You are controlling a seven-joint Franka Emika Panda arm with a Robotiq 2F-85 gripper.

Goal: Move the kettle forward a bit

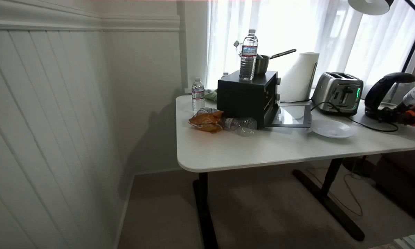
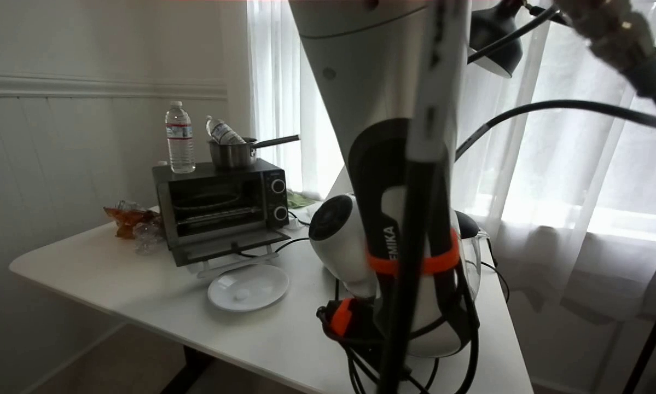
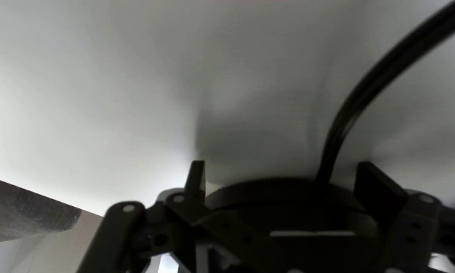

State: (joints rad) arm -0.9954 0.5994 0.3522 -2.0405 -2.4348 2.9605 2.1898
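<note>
The dark kettle (image 1: 374, 94) stands on the white table at the right of an exterior view, its curved black handle at the top. In an exterior view its dark top (image 2: 466, 224) and part of a clear body show beside the arm, and the rest is hidden. My gripper (image 1: 384, 114) is low at the kettle's base in an exterior view. In the wrist view the gripper (image 3: 282, 168) has its fingers wide apart, on either side of the visible part of the round dark base (image 3: 273, 194). I cannot tell whether the fingers touch it. The arm hides the gripper in an exterior view.
A silver toaster (image 1: 344, 92) stands beside the kettle. A black cord (image 3: 358, 94) runs from the base across the table. A white plate (image 2: 248, 287) and a black toaster oven (image 2: 218, 205) with its door down stand farther along. The table edge (image 3: 41, 195) is near.
</note>
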